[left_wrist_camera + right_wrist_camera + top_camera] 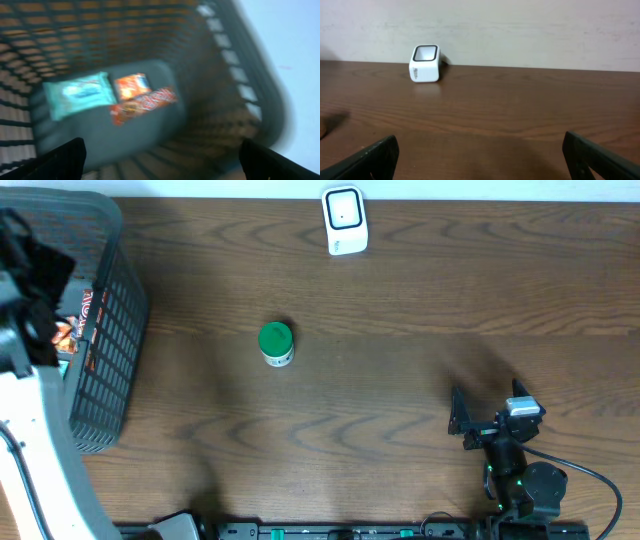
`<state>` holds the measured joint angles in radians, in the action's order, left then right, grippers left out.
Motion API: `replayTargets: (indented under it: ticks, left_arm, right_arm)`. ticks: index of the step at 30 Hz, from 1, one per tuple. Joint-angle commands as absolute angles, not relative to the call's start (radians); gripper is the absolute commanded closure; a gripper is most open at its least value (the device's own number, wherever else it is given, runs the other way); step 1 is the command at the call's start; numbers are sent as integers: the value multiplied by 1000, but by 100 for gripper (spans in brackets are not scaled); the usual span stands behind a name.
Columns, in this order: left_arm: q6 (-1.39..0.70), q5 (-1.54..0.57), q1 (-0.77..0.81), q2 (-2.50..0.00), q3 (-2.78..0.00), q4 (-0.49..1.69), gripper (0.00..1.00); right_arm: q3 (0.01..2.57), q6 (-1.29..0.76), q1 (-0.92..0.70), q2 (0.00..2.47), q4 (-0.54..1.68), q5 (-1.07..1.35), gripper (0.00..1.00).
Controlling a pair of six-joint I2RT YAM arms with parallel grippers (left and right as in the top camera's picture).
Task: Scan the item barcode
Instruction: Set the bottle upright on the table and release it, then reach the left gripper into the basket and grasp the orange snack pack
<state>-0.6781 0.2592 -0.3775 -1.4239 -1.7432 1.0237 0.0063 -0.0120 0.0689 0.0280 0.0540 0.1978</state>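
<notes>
A white barcode scanner (pixel 345 220) with a dark window stands at the table's far edge; the right wrist view shows the scanner (pixel 425 63) against the wall. A small jar with a green lid (pixel 276 342) stands alone mid-table. My left gripper (pixel 162 160) hangs open over a dark mesh basket (pixel 235 85), and nothing is between its fingers. Below it lie a teal packet (pixel 80 94) and orange-red snack packets (pixel 140 97), all blurred. My right gripper (pixel 482 160) is open and empty low at the near right (pixel 485 405), facing the scanner from far off.
The basket (pixel 110 330) fills the table's left end, with the left arm (pixel 40 430) reaching over it from the near-left corner. Bare wood table (pixel 400 330) lies between the jar, the scanner and the right arm.
</notes>
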Motion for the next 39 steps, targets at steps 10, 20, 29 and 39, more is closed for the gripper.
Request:
replayTargets:
  ticks: [10,20,29,39]
  left_arm:
    - [-860,282,-482,-1760,-1722,1045,2]
    - [-1150,278,-482,-1939,-1722,984,2]
    - [-1150,278,-484,-2059,-1723,838,2]
    - [-1150,279,-513,-2132,-1722,771,2]
  right_arm:
    - [6,-22,64,27,57,204,1]
    - [6,-22,64,27,57,204,1]
    - [6,-22,64,27,57,204,1]
    - [6,-22,64,27,57,204,1]
